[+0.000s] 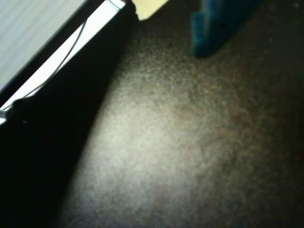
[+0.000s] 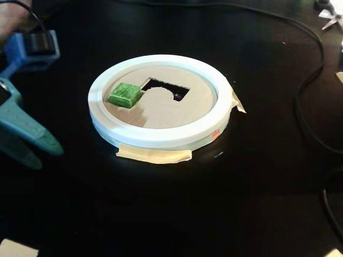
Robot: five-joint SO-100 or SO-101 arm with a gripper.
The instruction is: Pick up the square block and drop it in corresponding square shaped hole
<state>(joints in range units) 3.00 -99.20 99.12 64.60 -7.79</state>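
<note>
Wrist view blurred throughout; blue part cut off by top edge, can't ID. Fixed view: teal fingers cut by left edge, arm out of frame; square hole not discernible.

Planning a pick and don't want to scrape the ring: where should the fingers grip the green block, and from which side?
Grip the green block across two opposite side faces, coming straight down from above. It sits low on the cardboard disc, close inside the white ring, so a sideways approach would probably hit the ring. The gripper waits at the fixed view's left.

The wrist view is blurred, dim at its edges, with deep shadow lower left; the fixed view is sharper, and the white hoop glares.
</note>
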